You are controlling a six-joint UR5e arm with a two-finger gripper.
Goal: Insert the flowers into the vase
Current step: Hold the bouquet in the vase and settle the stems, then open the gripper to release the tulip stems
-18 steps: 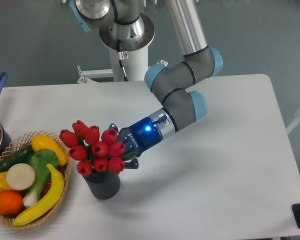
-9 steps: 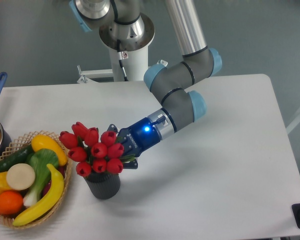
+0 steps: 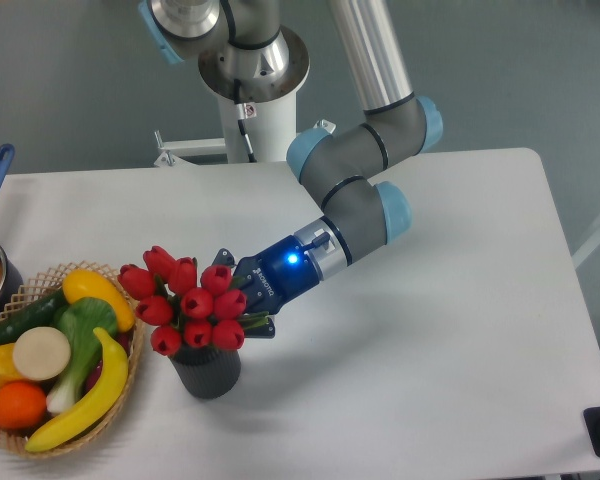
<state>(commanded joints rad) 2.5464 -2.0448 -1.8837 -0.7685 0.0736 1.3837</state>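
The arm reaches down from the far side of the table, elbow bent, its wrist angled low toward the left. The gripper (image 3: 242, 297) points left with a blue light lit on its body; its fingertips are hidden, so its grip cannot be judged.

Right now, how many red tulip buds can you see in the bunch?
10 visible buds in the flowers, clustered above the vase: four along the top, about three in the middle, three lowest over the mouth. More may be hidden behind them, toward the fingers.

Flowers (image 3: 188, 300) atop vase (image 3: 207, 370), basket (image 3: 120, 372) left, gripper (image 3: 242, 298) right.
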